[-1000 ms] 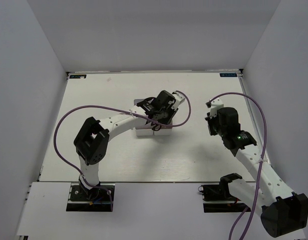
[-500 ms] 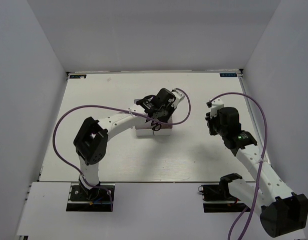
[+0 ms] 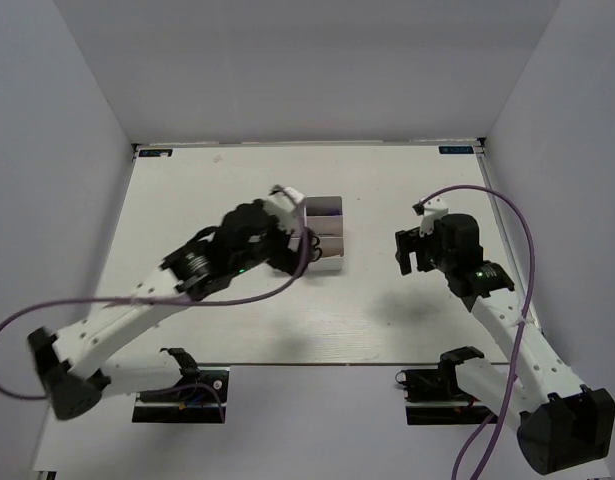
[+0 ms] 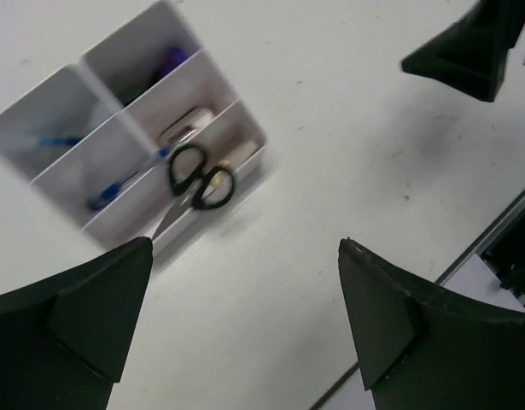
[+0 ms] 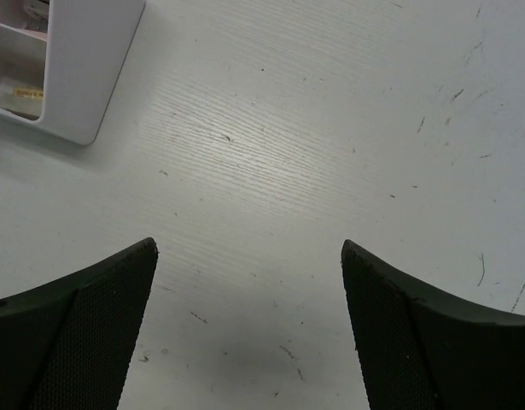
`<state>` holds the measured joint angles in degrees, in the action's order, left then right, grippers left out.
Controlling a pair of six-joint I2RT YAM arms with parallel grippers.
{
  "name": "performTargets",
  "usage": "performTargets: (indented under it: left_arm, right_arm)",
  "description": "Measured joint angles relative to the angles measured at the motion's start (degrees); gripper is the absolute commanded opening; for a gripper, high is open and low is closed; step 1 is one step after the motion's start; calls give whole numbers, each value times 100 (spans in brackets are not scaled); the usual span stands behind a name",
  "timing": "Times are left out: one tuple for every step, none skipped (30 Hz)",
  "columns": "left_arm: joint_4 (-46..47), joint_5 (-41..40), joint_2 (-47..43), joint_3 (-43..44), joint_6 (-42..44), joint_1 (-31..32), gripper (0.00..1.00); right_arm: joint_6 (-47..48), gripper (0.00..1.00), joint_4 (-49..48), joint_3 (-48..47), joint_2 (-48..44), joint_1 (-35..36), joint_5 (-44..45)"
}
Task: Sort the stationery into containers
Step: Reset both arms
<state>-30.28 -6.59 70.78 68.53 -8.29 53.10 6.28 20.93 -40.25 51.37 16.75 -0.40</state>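
Note:
The containers (image 3: 324,232) stand as a white block at mid-table. In the left wrist view the containers (image 4: 245,128) hold black-handled scissors (image 4: 199,178), a blue pen (image 4: 125,178), a purple highlighter (image 4: 172,60) and a pale piece (image 4: 183,125). My left gripper (image 3: 287,256) hangs just near-left of the block; its jaws stand wide apart and empty in its wrist view (image 4: 245,252). My right gripper (image 3: 405,252) is open and empty over bare table right of the block, as its wrist view (image 5: 249,249) shows. One bin corner (image 5: 83,68) shows there.
The white table (image 3: 217,190) is walled on three sides by pale panels. The arm bases sit at the near edge. A purple cable (image 3: 147,298) trails from the left arm. The right gripper (image 4: 471,47) shows in the left wrist view.
My left arm has drawn back from above the containers toward the near left, uncovering them. My right gripper has opened.

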Motion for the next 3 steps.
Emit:
performTargets:
  left_arm:
    - [-28, -79, -409, -229, -68, -94, 100]
    - [-109, -162, -855, -481, -138, -249, 100]
    - [-179, -205, -1309, -756, -216, -437, 100]
  right_arm:
    - [-44, 90, -2, 0, 0, -13, 0]
    - [-81, 90, -7, 4, -2, -22, 0]
    - [-109, 90, -37, 31, -9, -26, 2]
